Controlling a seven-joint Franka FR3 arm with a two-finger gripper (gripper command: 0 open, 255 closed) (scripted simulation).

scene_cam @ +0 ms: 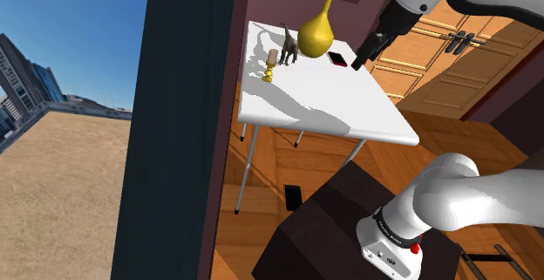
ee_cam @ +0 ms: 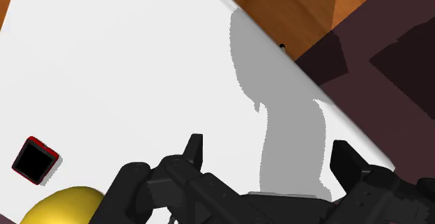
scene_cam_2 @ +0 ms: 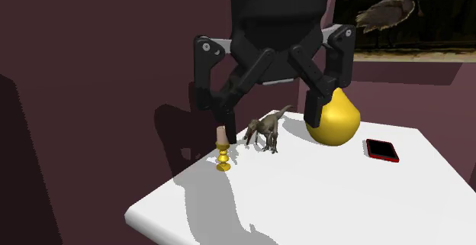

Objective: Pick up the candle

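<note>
The candle (scene_cam_2: 222, 135) stands upright in a small gold holder (scene_cam_2: 223, 162) near the white table's (scene_cam_2: 320, 198) edge, just beside a dinosaur figure (scene_cam_2: 265, 129). The claw (scene_cam_2: 261, 106) hangs above, released and spread wide, grasping nothing. On descent a finger could clip the dinosaur or the yellow vase (scene_cam_2: 333, 117), or topple the slim candle.

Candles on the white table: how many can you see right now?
1. The candle stands in a gold holder near an edge of the table, just beside the dinosaur figure. The yellow vase could hide something behind it.
</note>
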